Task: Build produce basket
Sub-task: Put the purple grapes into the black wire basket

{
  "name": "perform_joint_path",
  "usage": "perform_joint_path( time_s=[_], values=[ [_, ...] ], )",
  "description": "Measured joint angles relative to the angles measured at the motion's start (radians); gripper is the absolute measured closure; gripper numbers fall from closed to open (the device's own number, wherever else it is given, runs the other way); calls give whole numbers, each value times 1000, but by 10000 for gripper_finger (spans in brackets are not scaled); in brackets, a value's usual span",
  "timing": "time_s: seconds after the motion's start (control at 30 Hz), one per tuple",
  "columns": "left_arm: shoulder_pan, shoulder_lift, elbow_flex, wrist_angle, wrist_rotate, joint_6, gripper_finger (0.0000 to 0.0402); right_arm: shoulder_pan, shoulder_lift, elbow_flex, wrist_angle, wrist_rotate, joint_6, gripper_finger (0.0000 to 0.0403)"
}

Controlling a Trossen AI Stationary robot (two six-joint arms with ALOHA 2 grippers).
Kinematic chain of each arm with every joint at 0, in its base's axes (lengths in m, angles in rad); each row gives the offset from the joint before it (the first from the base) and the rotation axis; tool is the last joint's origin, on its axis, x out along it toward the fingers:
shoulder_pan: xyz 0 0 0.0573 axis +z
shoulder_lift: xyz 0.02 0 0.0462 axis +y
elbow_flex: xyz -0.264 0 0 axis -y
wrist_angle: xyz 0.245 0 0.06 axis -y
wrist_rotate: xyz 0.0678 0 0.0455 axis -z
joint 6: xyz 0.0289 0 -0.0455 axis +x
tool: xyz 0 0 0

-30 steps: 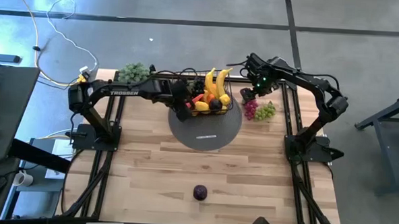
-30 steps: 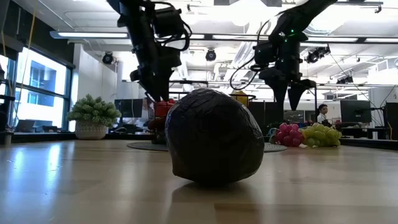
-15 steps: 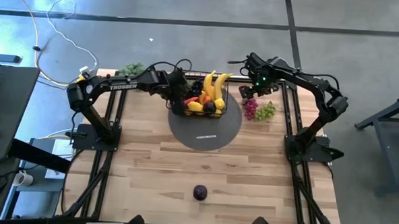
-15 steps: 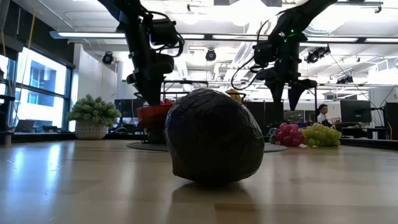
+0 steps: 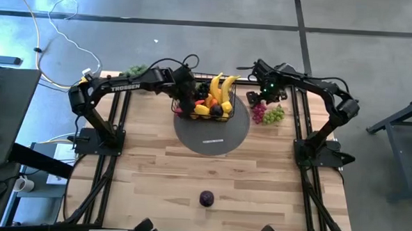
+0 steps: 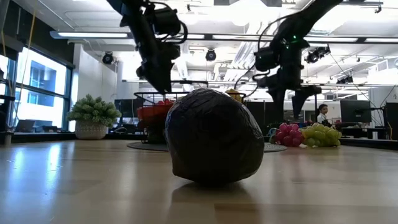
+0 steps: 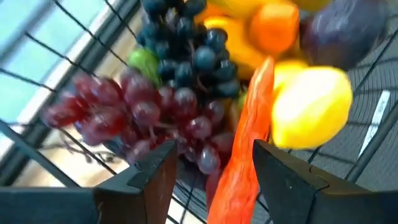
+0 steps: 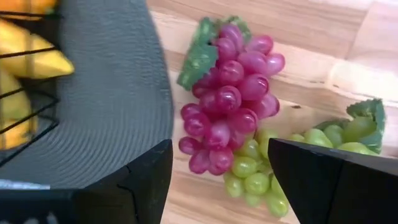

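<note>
High view: the black wire basket [image 5: 208, 104] sits on the far part of a flat grey round disc [image 5: 212, 133] at the far centre of the wooden table [image 5: 154, 176], loaded with yellow bananas [image 5: 223, 87], a lemon [image 5: 207, 110] and other small produce. The left gripper [image 5: 183, 104] is at the basket's left side, just above its rim. Left wrist view: its fingers [image 7: 155, 180] stand spread apart with the red chilli between them, right over the wire wall; inside are red grapes [image 7: 140, 115], dark grapes [image 7: 186, 53], a red chilli [image 7: 245, 143], the lemon, an orange [image 7: 273, 28] and a purple plum [image 7: 345, 28]. The right gripper [image 5: 266, 97] hangs near the disc's right edge, over two grape bunches on the table. Right wrist view: its fingers [image 8: 146, 180] are wide apart and empty, with the pink-red grape bunch [image 8: 227, 102] below and the green grape bunch [image 8: 261, 171] touching it, both beside the disc. One more dark plum [image 5: 206, 198] lies alone on the near part of the table, well apart from the basket; in the low view it fills the foreground. A pale-green leafy bunch [image 6: 93, 111] sits at the table's far left.
</note>
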Motion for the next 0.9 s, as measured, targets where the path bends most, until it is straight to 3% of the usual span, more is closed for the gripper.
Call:
perform_joint_path(
  time_s=[0.4,0.57,0.9],
  values=[
    [32,0,179,-290,-130,29,204,0,0,-188,230,17,54,157],
    [32,-20,189,-412,-168,12,204,-1,0,-262,327,42,73,167],
    [32,-46,188,-523,-179,-66,204,-1,-2,-298,424,55,89,303]
  ],
)
